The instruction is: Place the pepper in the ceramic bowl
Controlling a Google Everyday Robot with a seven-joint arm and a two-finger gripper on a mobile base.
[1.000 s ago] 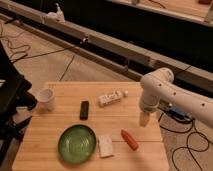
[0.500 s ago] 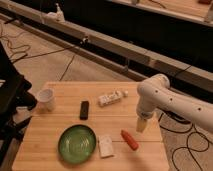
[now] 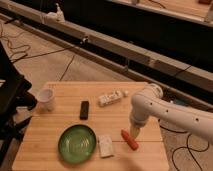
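Observation:
The pepper (image 3: 130,139) is a small red-orange chilli lying on the wooden table (image 3: 60,110), near the front right. The ceramic bowl (image 3: 77,143) is a round glossy green dish at the front, left of the pepper, and it holds nothing. My gripper (image 3: 135,131) hangs from the white arm (image 3: 165,111) that reaches in from the right. It points down and sits some way above the table, near the pepper. It does not touch the pepper.
A white rectangular packet (image 3: 105,145) lies between the bowl and the pepper. A black rectangular bar (image 3: 84,109) lies mid-table. A white bottle (image 3: 110,97) lies behind it. A small white cup (image 3: 46,99) stands at the left edge. Cables run on the floor.
The arm has swung leftward and down toward the front of the table, bringing the gripper from beside the table's right edge to near the pepper. The objects have not moved.

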